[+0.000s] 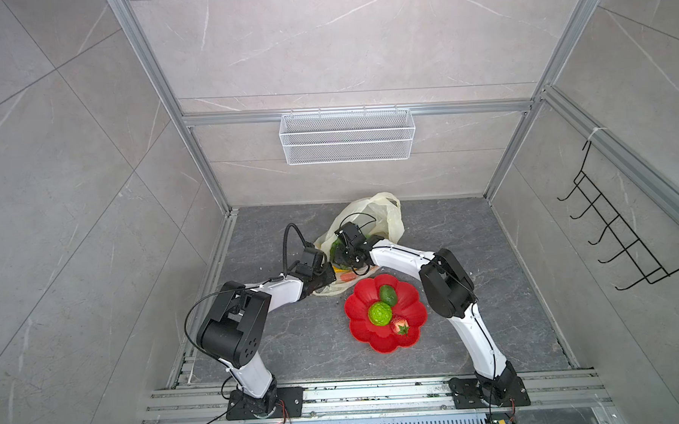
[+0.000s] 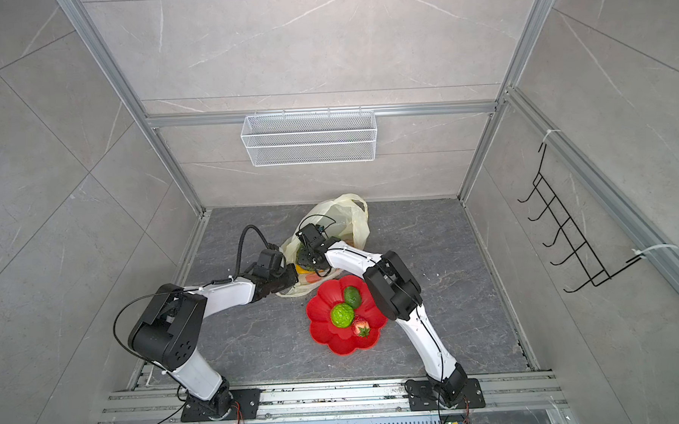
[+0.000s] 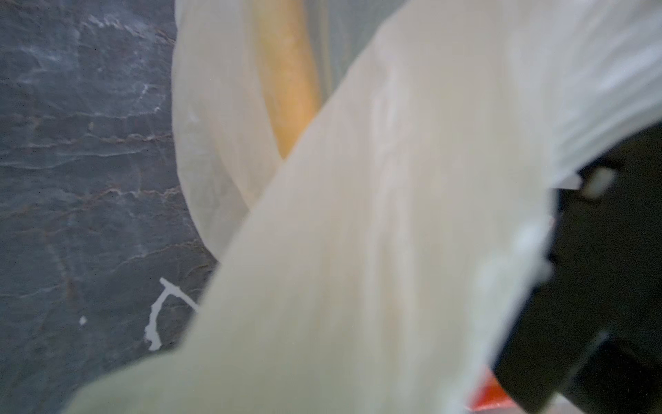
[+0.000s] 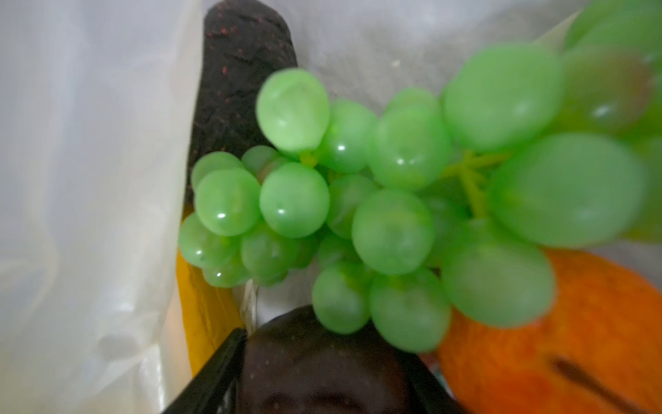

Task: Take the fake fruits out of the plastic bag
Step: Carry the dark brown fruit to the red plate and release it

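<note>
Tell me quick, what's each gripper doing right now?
Left gripper: closed on the plastic bag.
Right gripper: jaws flank a dark avocado; grip cannot be told.

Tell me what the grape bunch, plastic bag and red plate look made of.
The grape bunch: likely glossy plastic; translucent green, bright highlights. The plastic bag: thin cream film; crinkled, translucent. The red plate: probably rigid moulded plastic; uniform colour, smooth sheen, scalloped rim.

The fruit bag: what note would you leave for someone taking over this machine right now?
Left gripper: shut on the bag at its near edge.
Right gripper: inside the bag, jaws flanking a dark avocado; grip unclear.
Done: green avocado, bumpy ball, strawberry on the plate.
To do: grapes, orange, banana, that avocado and a second dark avocado, all in the bag.
</note>
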You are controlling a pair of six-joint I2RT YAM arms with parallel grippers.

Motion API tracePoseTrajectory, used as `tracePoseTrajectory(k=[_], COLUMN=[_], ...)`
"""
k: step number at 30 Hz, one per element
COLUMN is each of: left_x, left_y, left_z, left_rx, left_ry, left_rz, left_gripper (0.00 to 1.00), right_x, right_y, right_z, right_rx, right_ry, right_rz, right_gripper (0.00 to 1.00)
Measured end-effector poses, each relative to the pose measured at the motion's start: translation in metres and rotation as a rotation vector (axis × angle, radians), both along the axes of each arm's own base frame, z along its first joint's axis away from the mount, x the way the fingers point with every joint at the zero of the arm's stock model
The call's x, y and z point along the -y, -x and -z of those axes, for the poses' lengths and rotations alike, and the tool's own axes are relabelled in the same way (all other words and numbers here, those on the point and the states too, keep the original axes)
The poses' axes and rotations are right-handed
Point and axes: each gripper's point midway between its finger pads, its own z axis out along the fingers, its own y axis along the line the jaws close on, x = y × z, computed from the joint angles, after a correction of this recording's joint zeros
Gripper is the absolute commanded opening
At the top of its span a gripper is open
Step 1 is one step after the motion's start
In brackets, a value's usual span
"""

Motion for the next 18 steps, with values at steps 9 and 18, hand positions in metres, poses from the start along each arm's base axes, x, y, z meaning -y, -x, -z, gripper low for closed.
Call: tracePoseTrajectory(k=[9,18], left_x=[0.000,0.000], left_y=[0.000,0.000], left_z=[0.000,0.000], left_rx=[0.000,0.000], left_ry=[-0.001,-0.002], left_rz=[0.000,0.000], left_gripper=[0.03,0.03], right_x=[0.011,0.044], right_y=[0.006,0.044], right_z=[-0.056,-0.107], right_rx=[0.078,0.101], right_ry=[0.039,0.125], right_rz=[-0.069,-0.188], right_gripper=[0.62,0.62])
